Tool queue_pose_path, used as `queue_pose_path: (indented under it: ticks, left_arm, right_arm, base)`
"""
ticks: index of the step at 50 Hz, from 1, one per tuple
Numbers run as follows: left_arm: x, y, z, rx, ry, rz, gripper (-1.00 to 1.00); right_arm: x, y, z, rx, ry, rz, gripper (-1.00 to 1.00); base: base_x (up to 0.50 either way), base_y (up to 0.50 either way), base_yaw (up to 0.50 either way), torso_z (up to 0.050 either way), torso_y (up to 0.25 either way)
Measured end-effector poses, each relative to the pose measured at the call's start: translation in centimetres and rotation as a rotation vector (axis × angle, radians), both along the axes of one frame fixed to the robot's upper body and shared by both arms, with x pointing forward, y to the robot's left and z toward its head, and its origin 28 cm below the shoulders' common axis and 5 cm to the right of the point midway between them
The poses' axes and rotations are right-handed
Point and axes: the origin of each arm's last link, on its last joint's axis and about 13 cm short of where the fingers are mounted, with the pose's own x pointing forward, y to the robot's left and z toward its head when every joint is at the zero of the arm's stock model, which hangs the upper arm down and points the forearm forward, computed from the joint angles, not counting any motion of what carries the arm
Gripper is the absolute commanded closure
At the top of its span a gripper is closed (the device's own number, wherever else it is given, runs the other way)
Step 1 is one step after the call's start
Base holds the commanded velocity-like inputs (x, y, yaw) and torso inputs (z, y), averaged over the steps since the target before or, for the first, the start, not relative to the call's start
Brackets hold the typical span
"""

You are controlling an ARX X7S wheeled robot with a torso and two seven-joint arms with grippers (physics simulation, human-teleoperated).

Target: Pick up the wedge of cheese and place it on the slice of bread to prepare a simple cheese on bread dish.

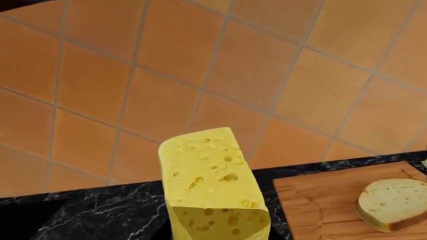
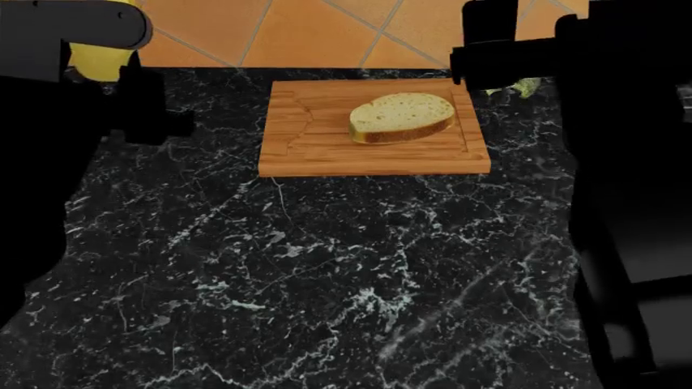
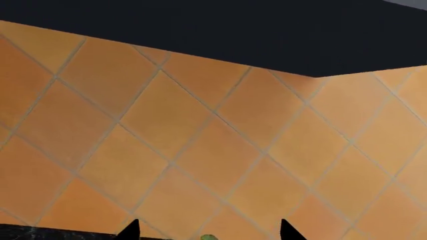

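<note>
The wedge of cheese [image 1: 213,190], pale yellow with small holes, fills the near middle of the left wrist view; it is held up above the black counter. In the head view it shows as a yellow patch [image 2: 96,65] at my left gripper [image 2: 103,50], at the far left. The fingers themselves are hidden. The slice of bread [image 2: 400,117] lies on the wooden cutting board [image 2: 373,158], to the right of the cheese; it also shows in the left wrist view [image 1: 393,202]. My right gripper [image 3: 209,232] is open and empty, raised near the board's far right corner [image 2: 476,61].
The black marble counter [image 2: 324,275] ends at an orange tiled wall [image 2: 313,28]. A small green item [image 2: 524,85] lies at the back right, behind the right arm, and shows in the right wrist view [image 3: 208,237]. The right arm [image 2: 638,203] stands along the right side.
</note>
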Motion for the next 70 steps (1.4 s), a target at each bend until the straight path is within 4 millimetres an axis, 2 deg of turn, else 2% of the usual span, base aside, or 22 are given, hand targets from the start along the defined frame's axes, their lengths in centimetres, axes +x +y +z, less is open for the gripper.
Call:
queue_pose_path:
  ticks: [15,33,70]
  left_arm:
    - [0.5,0.3,0.0,0.010,0.017,0.010,1.00]
    - [0.6,0.0,-0.3,0.003,0.032,-0.019,1.00]
    - [0.7,-0.6,-1.3,0.003,0.050,-0.072,1.00]
  right_arm:
    - [1.4,0.9,1.0,0.006,-0.012,0.022,-1.00]
    - [2.0,1.2,0.4,0.013,-0.006,0.041,-1.00]
    - [2.2,1.8,-0.6,-0.036,0.019,0.085,-1.00]
  base:
    - [0.00,-0.01,0.00,0.000,0.000]
    - [0.14,-0.26,0.00,0.000,0.001]
    - [0.46,-0.28,0.00,0.000,0.001]
